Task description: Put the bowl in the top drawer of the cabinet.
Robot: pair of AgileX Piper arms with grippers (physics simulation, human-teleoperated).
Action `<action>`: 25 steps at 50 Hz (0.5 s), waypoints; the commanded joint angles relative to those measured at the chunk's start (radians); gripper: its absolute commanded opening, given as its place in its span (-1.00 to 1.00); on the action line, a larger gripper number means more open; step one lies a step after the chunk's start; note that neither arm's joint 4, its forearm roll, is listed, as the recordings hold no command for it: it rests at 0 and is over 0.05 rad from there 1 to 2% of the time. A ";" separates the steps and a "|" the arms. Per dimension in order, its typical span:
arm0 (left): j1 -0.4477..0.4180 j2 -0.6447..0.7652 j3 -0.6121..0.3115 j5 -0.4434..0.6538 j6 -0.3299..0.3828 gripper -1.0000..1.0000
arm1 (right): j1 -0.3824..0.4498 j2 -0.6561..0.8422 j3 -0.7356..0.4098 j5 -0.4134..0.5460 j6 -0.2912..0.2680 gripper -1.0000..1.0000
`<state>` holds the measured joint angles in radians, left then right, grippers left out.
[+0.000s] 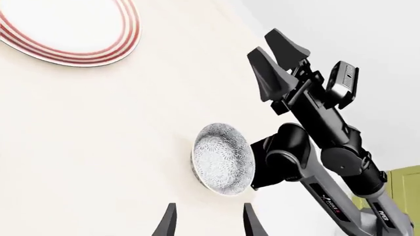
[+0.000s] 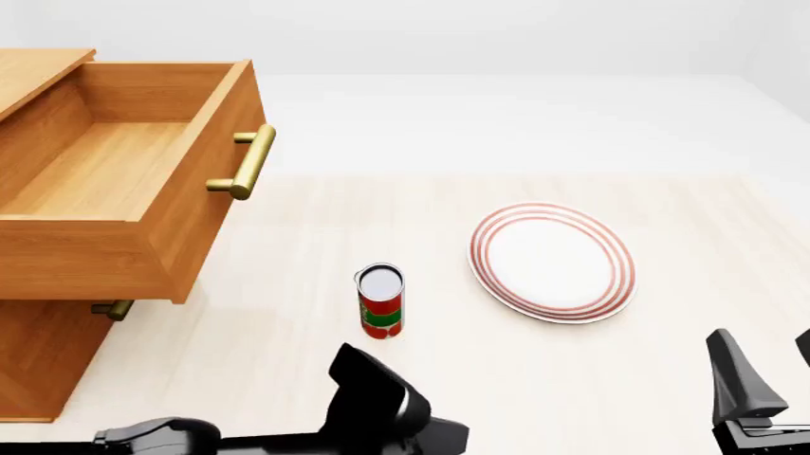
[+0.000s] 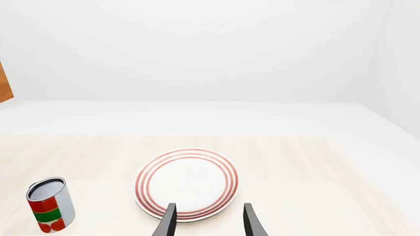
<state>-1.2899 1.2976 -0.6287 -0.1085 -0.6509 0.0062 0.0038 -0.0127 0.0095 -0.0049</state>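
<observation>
Your cabinet (image 2: 51,351) stands at the table's left with its top drawer (image 2: 120,180) already pulled open, so only the pick remains. The bowl (image 1: 223,158) sits on the tabletop, visible only in the left wrist view, beside the right arm; your left gripper (image 1: 208,222) is spread and empty, so ease down over one rim before pinching. Your right gripper (image 3: 208,221), also parted, hovers near the red-ringed plate (image 2: 552,262); keep it clear.

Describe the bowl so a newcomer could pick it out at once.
It shows only in the left wrist view: on the pale wooden table, ahead of the left gripper, beside the right arm. The deep round white bowl with dense grey-blue speckled pattern differs from the flat white red-ringed plate.
</observation>
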 commanded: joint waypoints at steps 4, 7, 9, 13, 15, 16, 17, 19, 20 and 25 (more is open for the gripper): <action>0.005 0.047 -0.006 -0.048 -0.058 1.00 | 0.000 0.000 0.000 0.000 0.000 1.00; 0.008 0.052 -0.012 -0.050 -0.066 1.00 | 0.000 0.000 0.000 0.000 0.000 1.00; 0.011 0.058 -0.017 -0.054 -0.078 1.00 | 0.000 0.000 0.000 0.000 0.000 1.00; 0.015 0.069 -0.019 -0.064 -0.095 1.00 | 0.000 0.000 0.000 0.000 0.000 1.00; 0.015 0.075 -0.019 -0.069 -0.101 1.00 | 0.000 0.000 0.000 0.000 0.000 1.00; 0.015 0.079 -0.020 -0.071 -0.104 1.00 | 0.000 0.000 0.000 0.000 0.000 1.00; 0.015 0.082 -0.021 -0.072 -0.103 1.00 | 0.000 0.000 0.000 0.000 0.000 1.00; 0.016 0.089 -0.021 -0.077 -0.109 1.00 | 0.000 0.000 0.000 0.000 0.000 1.00; 0.018 0.091 -0.023 -0.077 -0.107 1.00 | 0.000 0.000 0.000 0.000 0.000 1.00; 0.026 0.110 -0.016 -0.095 -0.134 1.00 | 0.000 0.000 0.000 0.000 0.000 1.00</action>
<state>-1.2746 1.3758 -0.6460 -0.1771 -0.7472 0.0063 0.0038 -0.0127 0.0095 -0.0049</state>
